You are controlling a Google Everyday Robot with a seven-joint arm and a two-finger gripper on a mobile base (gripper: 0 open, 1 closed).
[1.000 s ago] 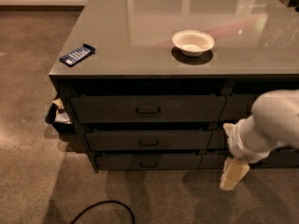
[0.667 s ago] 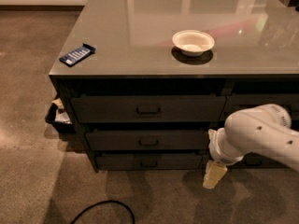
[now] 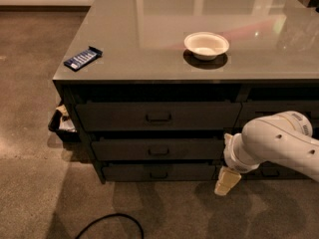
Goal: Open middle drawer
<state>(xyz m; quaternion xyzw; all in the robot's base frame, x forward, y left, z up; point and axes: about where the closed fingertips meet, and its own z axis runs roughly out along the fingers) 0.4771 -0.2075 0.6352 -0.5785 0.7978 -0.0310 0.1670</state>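
Note:
The middle drawer [image 3: 124, 149] is the dark grey front between a taller drawer [image 3: 114, 116] above and a slimmer one [image 3: 124, 173] below. Its small loop handle [image 3: 158, 152] sits at the centre, and its front lies flush with the others. My gripper [image 3: 225, 181] is a cream tip pointing down toward the floor. It hangs from the white arm [image 3: 271, 142] at the lower right of the drawer stack. It is right of and below the middle drawer's handle and does not touch it.
A white bowl [image 3: 206, 45] and a blue packet [image 3: 82, 58] lie on the grey counter top [image 3: 149, 29]. A dark bin with scraps [image 3: 61, 123] stands at the cabinet's left side. A black cable [image 3: 112, 222] loops on the floor in front. More drawers [image 3: 279, 108] are on the right.
My arm has swung left along the cabinet front. The gripper has moved from in front of the right-hand drawers to the right edge of the left drawer stack. The drawers have not moved.

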